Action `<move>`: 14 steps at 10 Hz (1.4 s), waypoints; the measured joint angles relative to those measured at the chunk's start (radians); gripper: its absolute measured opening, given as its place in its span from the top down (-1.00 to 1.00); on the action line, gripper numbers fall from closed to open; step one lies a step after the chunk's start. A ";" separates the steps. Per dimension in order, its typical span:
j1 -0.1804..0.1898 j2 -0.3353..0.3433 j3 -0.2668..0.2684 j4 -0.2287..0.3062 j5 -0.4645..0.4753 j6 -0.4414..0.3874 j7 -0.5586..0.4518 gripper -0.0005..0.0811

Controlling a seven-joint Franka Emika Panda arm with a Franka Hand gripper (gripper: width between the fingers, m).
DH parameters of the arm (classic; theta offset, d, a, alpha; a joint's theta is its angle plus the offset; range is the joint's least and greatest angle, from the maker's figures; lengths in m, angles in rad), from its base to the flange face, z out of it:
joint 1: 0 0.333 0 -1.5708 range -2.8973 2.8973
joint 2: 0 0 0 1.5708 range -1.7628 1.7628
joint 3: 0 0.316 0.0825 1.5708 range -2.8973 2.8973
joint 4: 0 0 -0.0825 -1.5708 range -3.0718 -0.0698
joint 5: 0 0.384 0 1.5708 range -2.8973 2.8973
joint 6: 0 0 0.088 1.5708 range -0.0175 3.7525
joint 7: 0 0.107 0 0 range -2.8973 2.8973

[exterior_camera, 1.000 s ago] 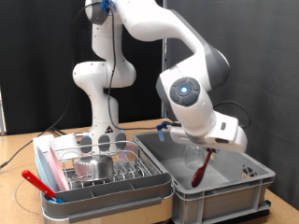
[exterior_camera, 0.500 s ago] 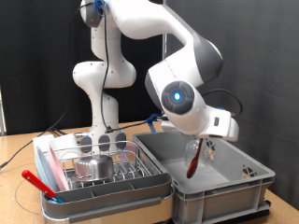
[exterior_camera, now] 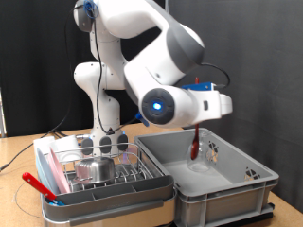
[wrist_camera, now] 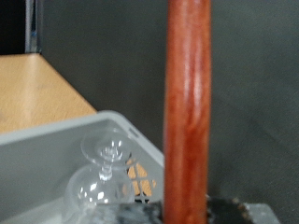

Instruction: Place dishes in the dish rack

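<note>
- Pincer clenched on the red utensil, now lifted higher above the grey bin than before (stick hanging upright).
- Dish rack at nine o'clock of the bin, holding steel cup.

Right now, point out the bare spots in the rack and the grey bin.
Dish rack: bare wire between the steel cup and the bin-side rim. Pink plate and cup crowd the exterior view's left. Grey bin: floor looks bare except the clear glass, below the red utensil.
</note>
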 joint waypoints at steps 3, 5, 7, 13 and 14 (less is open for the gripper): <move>-0.021 -0.026 -0.019 0.001 0.006 -0.025 0.058 0.80; -0.043 0.001 -0.022 0.002 0.076 -0.086 0.028 0.80; -0.098 0.010 -0.040 0.000 0.133 -0.102 0.006 0.80; -0.192 0.006 -0.137 0.005 0.115 -0.075 -0.009 0.80; -0.199 0.012 -0.141 0.015 0.095 -0.071 -0.035 0.80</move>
